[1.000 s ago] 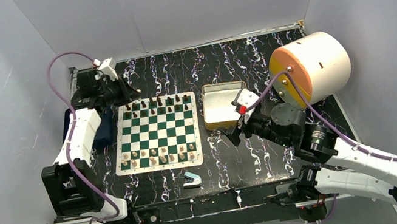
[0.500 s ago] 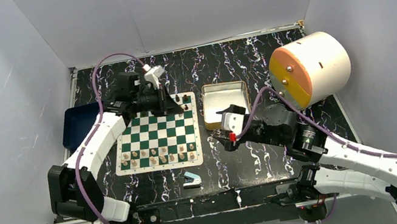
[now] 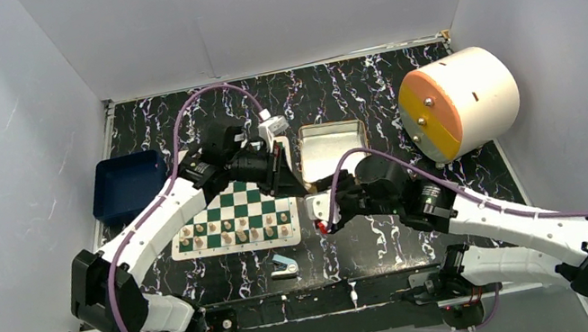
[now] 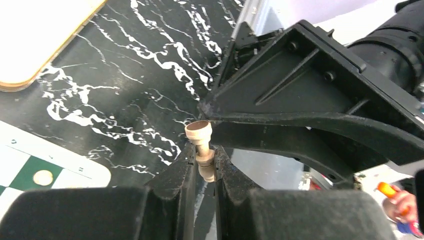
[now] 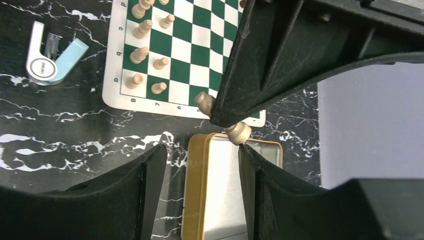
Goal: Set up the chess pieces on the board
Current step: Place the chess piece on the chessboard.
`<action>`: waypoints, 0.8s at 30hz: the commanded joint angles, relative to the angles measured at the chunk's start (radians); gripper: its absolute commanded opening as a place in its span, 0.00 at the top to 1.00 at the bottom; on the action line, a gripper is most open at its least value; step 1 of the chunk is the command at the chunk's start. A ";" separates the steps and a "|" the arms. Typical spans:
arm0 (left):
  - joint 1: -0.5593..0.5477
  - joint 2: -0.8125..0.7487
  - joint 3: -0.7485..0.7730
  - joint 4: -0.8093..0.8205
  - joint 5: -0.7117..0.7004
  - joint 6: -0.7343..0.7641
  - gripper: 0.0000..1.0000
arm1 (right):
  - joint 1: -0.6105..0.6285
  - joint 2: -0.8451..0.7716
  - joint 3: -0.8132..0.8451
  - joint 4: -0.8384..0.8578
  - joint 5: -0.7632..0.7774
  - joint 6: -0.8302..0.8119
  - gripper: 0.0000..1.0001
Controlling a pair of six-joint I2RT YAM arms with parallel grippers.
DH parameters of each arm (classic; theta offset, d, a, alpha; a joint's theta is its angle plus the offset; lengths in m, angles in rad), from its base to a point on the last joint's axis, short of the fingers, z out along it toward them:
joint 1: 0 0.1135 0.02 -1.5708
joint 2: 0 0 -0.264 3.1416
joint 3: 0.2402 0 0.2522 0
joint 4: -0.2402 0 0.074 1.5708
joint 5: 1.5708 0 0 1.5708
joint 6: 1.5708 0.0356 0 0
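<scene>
- Handover pose, as I read it: left end effector (image 4: 204,155) pinches a pale piece (image 4: 201,142) just off the board's (image 3: 233,206) right edge, above the bare surface (image 4: 130,80).
- Piece is clamped by its middle with its wide base poking out beside the fingertips. Long axis is tilted, roughly crosswise to the left fingers.
- Right end effector (image 5: 200,152) is spread and holds nothing, facing the left one, also just right of the board.
- Piece lies just ahead of that gap, nearer one finger. I'd centre it before closing on the base.
</scene>
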 commanded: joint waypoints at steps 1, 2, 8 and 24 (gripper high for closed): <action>-0.012 -0.055 -0.012 0.009 0.128 -0.010 1.00 | -0.002 0.016 0.079 0.034 0.016 -0.107 0.37; -0.012 -0.057 -0.013 0.007 0.138 -0.013 1.00 | -0.002 0.021 0.082 0.040 0.017 -0.114 0.37; -0.012 -0.079 -0.026 0.008 0.140 -0.010 1.00 | -0.001 0.051 0.105 0.043 0.027 -0.134 0.38; -0.012 -0.074 -0.010 -0.009 0.132 -0.017 1.00 | 0.000 0.030 0.111 -0.006 -0.120 -0.199 0.55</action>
